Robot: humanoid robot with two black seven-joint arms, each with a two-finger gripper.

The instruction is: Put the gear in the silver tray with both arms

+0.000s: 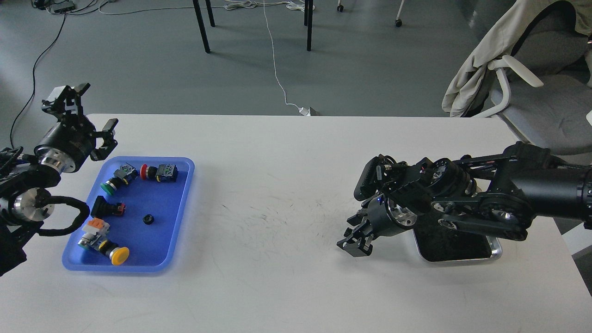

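From the head view, you have a white table (pixel 286 194) with a blue tray (pixel 180 222) on the left and the silver tray (pixel 495 253) on the right, well apart from each other. Your left gripper (pixel 90 113) sits at the far left corner of the table, just beyond the blue tray's far left corner, its fingers spread wide with nothing between them. Your right gripper (pixel 355 243) hangs low over the table just left of the silver tray, pointing toward the near left; its dark fingers bunch together from this angle, so you cannot tell how far apart they are or whether they grip anything. The right arm (pixel 532 189) stretches across the silver tray and hides its far part; what you see of its dark bottom looks bare. In the blue tray lie several push-button switches: a green-capped one (pixel 113 182), a red-capped one (pixel 157 172), a yellow-capped one (pixel 115 253) and a black one (pixel 107 208). The small black gear (pixel 148 219) lies near that tray's middle, apart from the switches.
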